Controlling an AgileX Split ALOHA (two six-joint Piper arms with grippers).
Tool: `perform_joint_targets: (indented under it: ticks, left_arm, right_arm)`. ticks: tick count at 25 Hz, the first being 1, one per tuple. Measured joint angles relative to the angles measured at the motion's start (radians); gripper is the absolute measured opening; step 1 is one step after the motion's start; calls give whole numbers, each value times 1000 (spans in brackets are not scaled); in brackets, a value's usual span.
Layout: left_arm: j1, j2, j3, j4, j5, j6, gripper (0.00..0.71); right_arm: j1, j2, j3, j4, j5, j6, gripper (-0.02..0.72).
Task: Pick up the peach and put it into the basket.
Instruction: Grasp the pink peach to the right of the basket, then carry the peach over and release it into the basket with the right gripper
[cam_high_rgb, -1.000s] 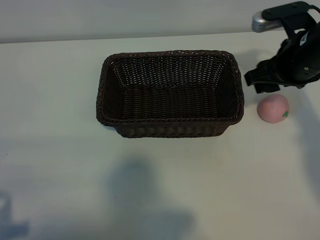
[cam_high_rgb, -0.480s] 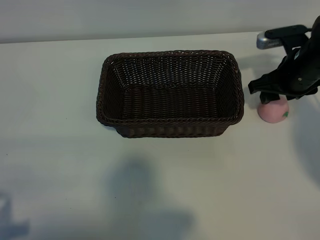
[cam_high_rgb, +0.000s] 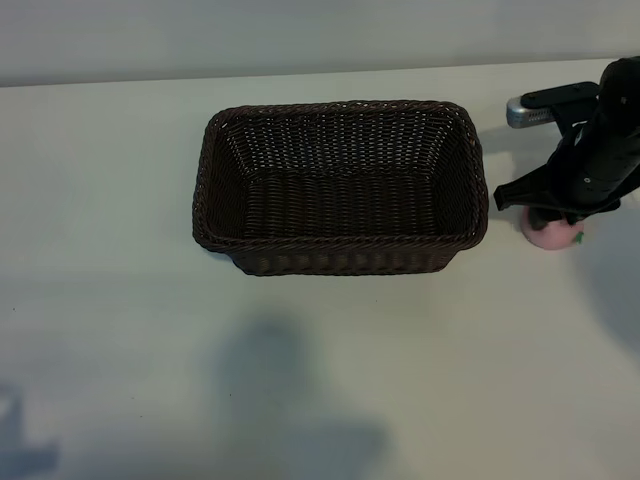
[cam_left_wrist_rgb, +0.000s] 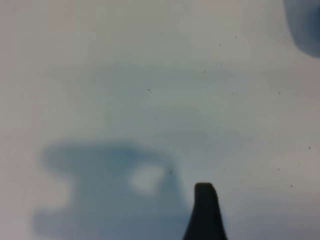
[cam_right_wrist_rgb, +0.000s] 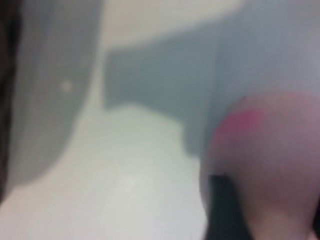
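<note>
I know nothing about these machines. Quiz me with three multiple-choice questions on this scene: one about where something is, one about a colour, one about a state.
1. Where does the small round pink toy peach lie?
A. Inside the basket
B. On the white table, off the basket's right end in the exterior view
C. Off the basket's left end

2. What colour is the large rectangular woven wicker basket?
A. Dark brown
B. Pale yellow
C. Red

3. What is in the basket?
A. The peach
B. Two fruits
C. Nothing

Answers:
1. B: the peach sits on the table beside the basket's right end, partly hidden under the right gripper.
2. A: the weave is dark brown all over.
3. C: only bare wicker shows on its floor.
</note>
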Motion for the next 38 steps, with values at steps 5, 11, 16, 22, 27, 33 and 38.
perform_joint_targets:
  ticks: [5,11,16,22,27,33,38]
  left_arm:
    - [-3,0,0,0,0,-4,553]
    - [-4,0,0,0,0,-4,553]
    - [-4,0,0,0,0,-4,553]
    - [-4,0,0,0,0,-4,553]
    - [-4,0,0,0,0,-4,553]
    - [-4,0,0,0,0,-4,553]
    - [-4,0,0,0,0,-3,553]
  right_arm:
    - [0,-14,-4,-9,20,14,50]
    - [0,-91,-77,-9,170,16,43]
    - [0,-196,-209,-9,299,11,43]
    - [0,-241,-361,-9,428,11,43]
    - [2,-241,-397,17,461,11,43]
    - [103,-241,-398,41,466,10,43]
    - [232,-241,-398,45,456,25,43]
